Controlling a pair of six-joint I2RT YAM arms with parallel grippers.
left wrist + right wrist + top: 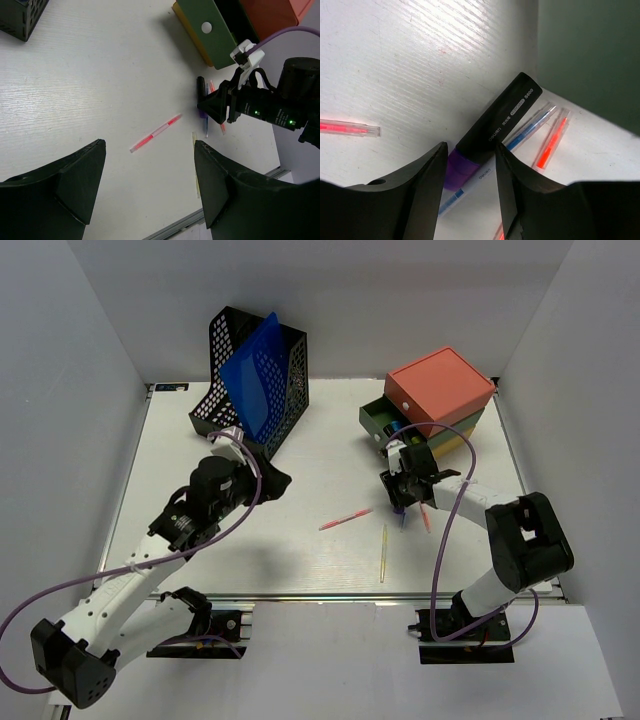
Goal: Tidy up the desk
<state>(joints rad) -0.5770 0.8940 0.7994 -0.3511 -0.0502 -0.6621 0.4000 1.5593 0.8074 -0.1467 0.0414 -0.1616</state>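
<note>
Worktop (200, 540): big white ribbed slab, filling the floor of the grey-walled booth, both arms bolted at its near edge.
File rack (290, 370): black mesh, standing at the far-left corner, with a blue folder (255, 375) leaning out of it.
Drawer unit (440, 385): far-right corner, coral box on top, green and yellow drawers below, and the green one is pulled out toward the middle.
Left hand (150, 155): fingers spread wide, nothing between them, hovering over the worktop left of centre.
Right hand (470, 146): down low just in front of the drawers, its fingers straddling the black marker; whether they're actually pinching it, can't tell.
Black marker (500, 117): purple band, lying alongside the blue pen.
Pink pen (345, 519): alone mid-worktop, angled.
Yellow pen (383, 552): toward the near edge, pointing front to back.
Blue pen (530, 127): beside the marker.
Red pen (551, 142): right beside the blue one.
</note>
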